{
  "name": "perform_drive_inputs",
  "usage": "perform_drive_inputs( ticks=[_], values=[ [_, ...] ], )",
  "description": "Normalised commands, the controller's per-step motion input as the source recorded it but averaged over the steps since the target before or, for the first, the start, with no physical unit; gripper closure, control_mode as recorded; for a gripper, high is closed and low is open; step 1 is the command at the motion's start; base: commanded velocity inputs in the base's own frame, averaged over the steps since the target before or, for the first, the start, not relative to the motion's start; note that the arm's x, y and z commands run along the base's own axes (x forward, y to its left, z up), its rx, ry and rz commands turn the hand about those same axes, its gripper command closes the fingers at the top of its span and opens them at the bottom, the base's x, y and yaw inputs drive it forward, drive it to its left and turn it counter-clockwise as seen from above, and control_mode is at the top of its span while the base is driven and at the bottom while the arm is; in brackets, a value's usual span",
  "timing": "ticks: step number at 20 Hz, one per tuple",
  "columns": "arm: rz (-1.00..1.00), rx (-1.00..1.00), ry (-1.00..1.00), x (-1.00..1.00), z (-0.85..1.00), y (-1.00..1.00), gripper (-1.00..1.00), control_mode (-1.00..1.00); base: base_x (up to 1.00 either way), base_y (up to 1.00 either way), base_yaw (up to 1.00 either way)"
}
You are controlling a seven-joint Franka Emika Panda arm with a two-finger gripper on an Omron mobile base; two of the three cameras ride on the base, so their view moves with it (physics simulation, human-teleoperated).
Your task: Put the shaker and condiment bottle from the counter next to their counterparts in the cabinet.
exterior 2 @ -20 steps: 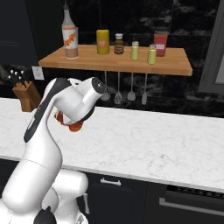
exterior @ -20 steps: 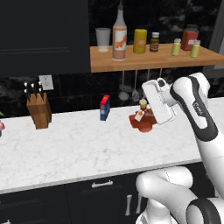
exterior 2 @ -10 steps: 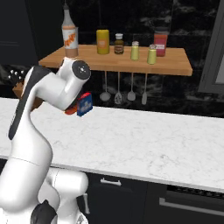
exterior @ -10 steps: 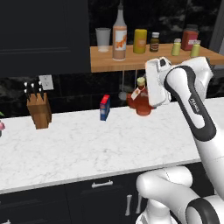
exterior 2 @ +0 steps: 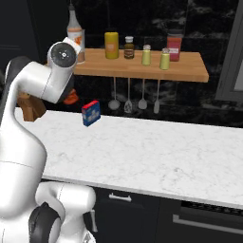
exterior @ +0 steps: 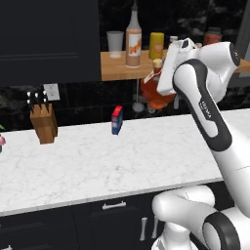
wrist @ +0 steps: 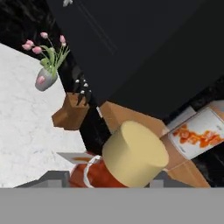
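Kitchen: marble counter [exterior: 97, 161], knife block [exterior: 43, 124].

The long white counter [exterior: 122, 161] looks like polished marble with fine grey veins, smooth and faintly glossy. The light-brown cabinet shelf board [exterior 2: 190, 71] shows matt wood with soft grain, as does the brown knife block [exterior: 43, 127]. The reddish-brown ridged condiment bottle [exterior: 157, 90] has a translucent, glassy sheen, and its tan cap [wrist: 134, 154] looks matt and smooth. The tall pale bottle [exterior: 133, 36] carries a papery orange-white label. The robot's white arm [exterior: 205, 107] is glossy plastic.
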Motion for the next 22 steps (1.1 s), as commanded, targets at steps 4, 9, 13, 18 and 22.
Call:
perform_drive_inputs(
  ticks=[4,9,13,18,22],
  values=[
    [-0.28,0.15,0.0,0.01,0.65,0.0,1.0,-1.0,0.0,0.0,0.0],
    [-0.29,0.17,0.01,0.0,0.43,-0.06,1.0,-1.0,0.0,0.0,0.0],
    [-0.28,0.2,0.0,-0.03,0.45,-0.19,1.0,-1.0,0.0,0.0,0.0],
    [-0.25,0.23,0.0,-0.11,0.4,-0.35,1.0,-1.0,0.0,0.0,0.0],
    [-0.2,0.22,0.0,-0.09,0.36,-0.27,1.0,-1.0,0.0,0.0,0.0]
  ],
)
